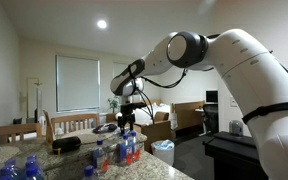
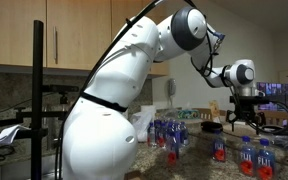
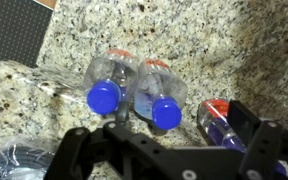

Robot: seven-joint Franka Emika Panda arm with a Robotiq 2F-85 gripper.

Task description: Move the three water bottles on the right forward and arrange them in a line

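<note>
Hovering over granite counter (image 3: 219,45), pincer (image 1: 127,121) spread wide, empty; three water bottles (image 3: 149,85) clustered directly beneath.

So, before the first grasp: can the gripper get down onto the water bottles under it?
Likely yes: the gripper hangs open above the water bottles, nothing between. Two stand close together, so a finger may bump one.

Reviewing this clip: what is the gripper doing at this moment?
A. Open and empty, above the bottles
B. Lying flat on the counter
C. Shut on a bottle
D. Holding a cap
A: in an exterior view the gripper hangs with its jaws apart and nothing between them, above the bottles, and the wrist view looks down on their blue caps and the counter.
</note>
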